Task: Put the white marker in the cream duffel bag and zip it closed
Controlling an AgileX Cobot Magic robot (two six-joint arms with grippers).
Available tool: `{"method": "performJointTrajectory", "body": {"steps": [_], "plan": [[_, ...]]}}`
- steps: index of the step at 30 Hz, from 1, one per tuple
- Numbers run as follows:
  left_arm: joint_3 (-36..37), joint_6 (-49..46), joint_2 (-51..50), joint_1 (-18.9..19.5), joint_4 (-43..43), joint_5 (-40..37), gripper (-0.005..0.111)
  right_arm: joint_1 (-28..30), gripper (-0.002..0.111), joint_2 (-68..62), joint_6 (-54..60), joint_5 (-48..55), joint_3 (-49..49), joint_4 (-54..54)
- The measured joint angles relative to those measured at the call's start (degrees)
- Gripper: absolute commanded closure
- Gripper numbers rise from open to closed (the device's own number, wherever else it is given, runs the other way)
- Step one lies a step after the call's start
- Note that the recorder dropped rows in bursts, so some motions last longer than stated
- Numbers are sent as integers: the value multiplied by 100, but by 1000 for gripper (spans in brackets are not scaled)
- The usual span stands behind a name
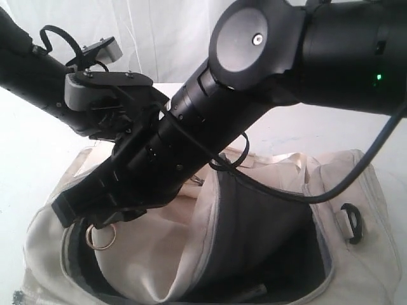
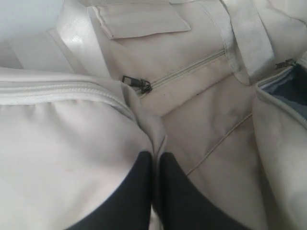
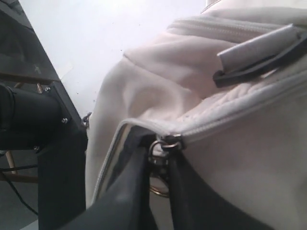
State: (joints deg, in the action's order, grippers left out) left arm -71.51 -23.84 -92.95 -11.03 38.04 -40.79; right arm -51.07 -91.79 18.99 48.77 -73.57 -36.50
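The bag [image 1: 369, 267] lies on the table [image 1: 25, 146], its mouth gaping toward 6 o'clock. The right arm [image 1: 210, 121] runs over it from 2 o'clock to 8 o'clock, where the right end effector [image 3: 159, 160] pinches the zip pull [image 3: 165, 143] at the bag's end. The left arm [image 1: 38, 76] reaches in from 10 o'clock, behind the right arm. The left end effector [image 2: 154, 157] pinches the bag's cloth. A strap loop [image 1: 351, 222] sits on the bag at 4 o'clock.
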Motion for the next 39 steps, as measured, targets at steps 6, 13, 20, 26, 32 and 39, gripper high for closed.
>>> {"method": "performJointTrajectory", "body": {"steps": [6, 13, 20, 26, 32, 39], "plan": [[-549, -14, -357, 159, -153, 1283, 103, -215, 108, 54, 237, 1312, -2, -732], [-964, -14, -740, 271, -261, 1635, 103, -312, 108, 142, 309, 1937, -12, -1147], [-1093, -4, -765, 363, -333, 1536, 103, -297, 108, 145, 309, 1495, -12, -786], [-1093, 81, -765, 566, -395, 1417, 103, 209, 108, 154, 371, 1054, -126, -527], [-1093, 107, -740, 644, -462, 1408, 103, 797, 108, 131, 600, 1022, -579, -354], [-1093, 117, -731, 644, -462, 1376, 103, 1216, 108, -260, 709, 1199, -1593, 410]]}}
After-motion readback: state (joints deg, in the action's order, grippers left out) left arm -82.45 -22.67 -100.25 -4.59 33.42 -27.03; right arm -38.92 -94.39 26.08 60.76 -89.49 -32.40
